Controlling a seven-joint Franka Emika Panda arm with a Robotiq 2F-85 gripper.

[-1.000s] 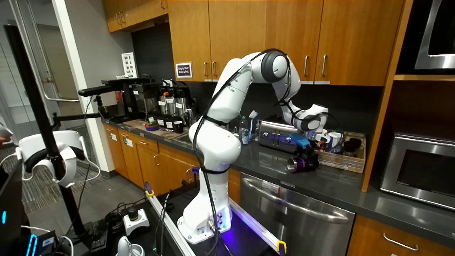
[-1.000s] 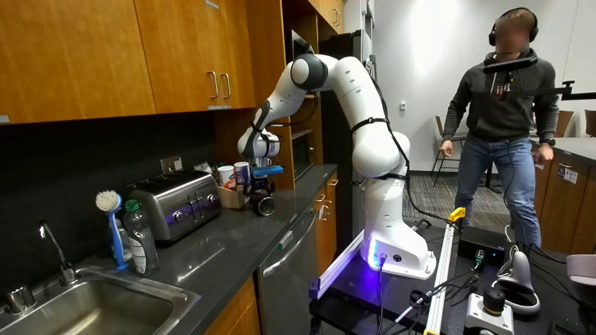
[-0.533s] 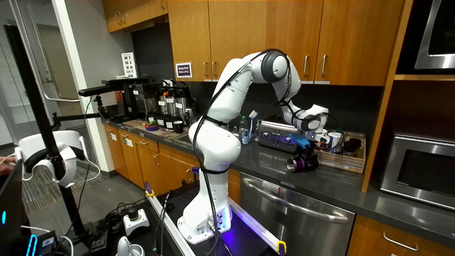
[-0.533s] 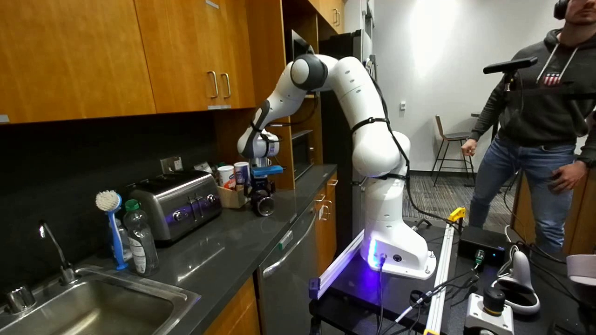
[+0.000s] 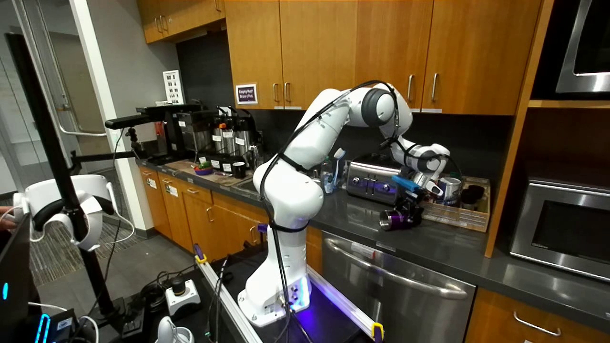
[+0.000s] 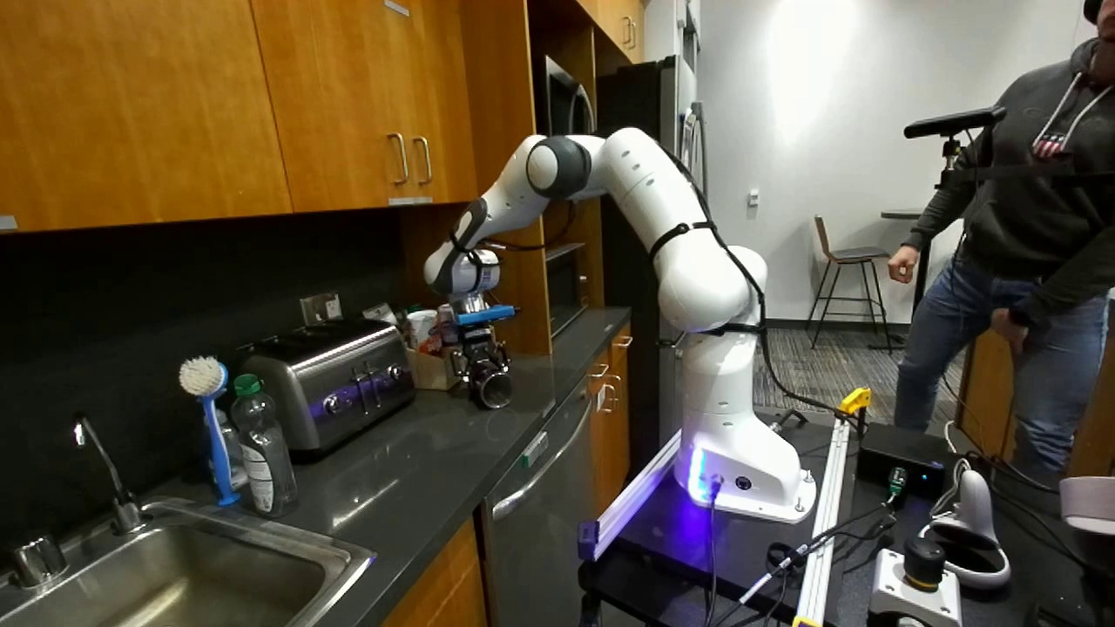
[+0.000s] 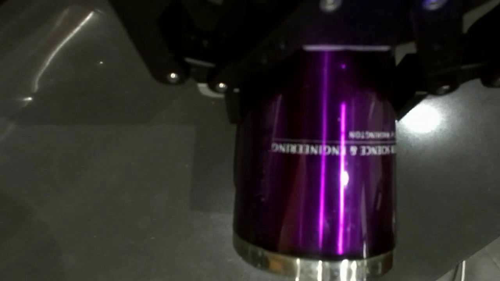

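Near a tan box (image 5: 456, 216) on the dark counter (image 5: 352, 228), the gripper (image 7: 318, 113) is clasping a sideways purple mug (image 7: 308, 195), wide-spread fingers (image 7: 233, 109) against both sides; whether the mug is touching the counter is unclear.

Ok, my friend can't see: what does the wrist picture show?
A shiny purple cup with a silver band is between the jaws of a black gripper. The cup's white letters look upside down; a dark grey counter lies behind.

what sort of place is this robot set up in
Most likely a shared workplace kitchen or break room: there is a steel sink, a toaster, and a group of airpots, more than a home would usually have.
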